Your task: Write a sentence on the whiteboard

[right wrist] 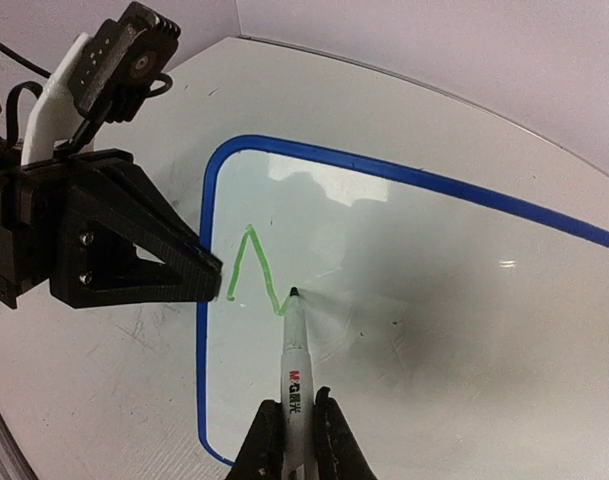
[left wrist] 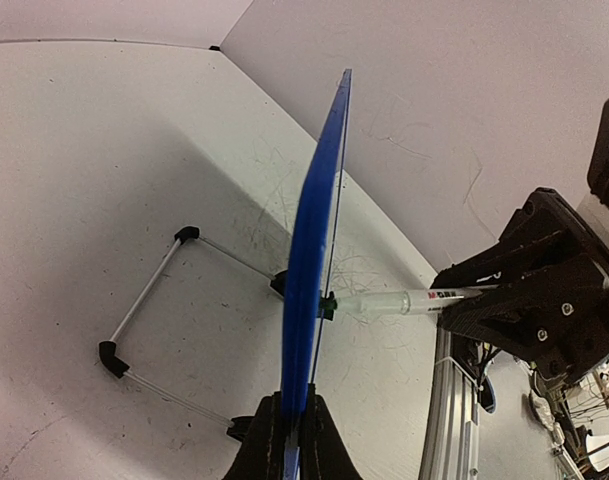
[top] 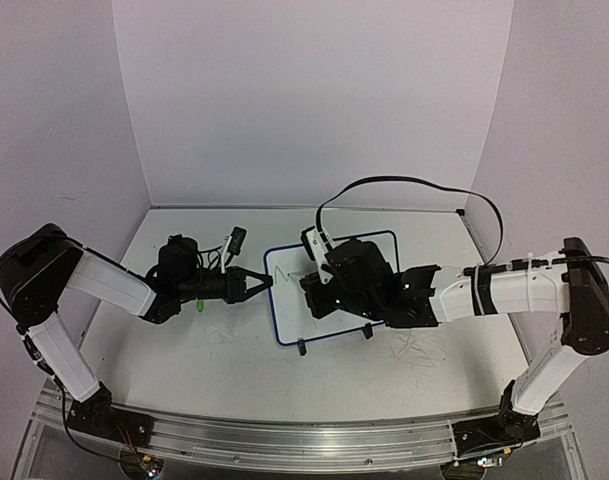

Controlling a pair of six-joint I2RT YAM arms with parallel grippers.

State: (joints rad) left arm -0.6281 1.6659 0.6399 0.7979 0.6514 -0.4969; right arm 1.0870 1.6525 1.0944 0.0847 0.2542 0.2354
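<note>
left gripper (top: 267,282) clamped on whiteboard (right wrist: 434,300) left rim | right gripper (right wrist: 294,432) clamped on green marker (right wrist: 296,372) | tip touching green stroke (right wrist: 252,262), mid-table

You see one whiteboard (top: 287,305), one pen (right wrist: 296,370), one green line (right wrist: 263,270), and two grippers: left gripper (top: 267,283) and right gripper (right wrist: 296,408).

Even bright overhead light, soft shadows; wrist views fisheye-bent, edges sl. blurred.

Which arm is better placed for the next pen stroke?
Right. The right gripper holds the marker, tip on the whiteboard at the end of the green stroke; the left gripper clamps the board's rim.
</note>
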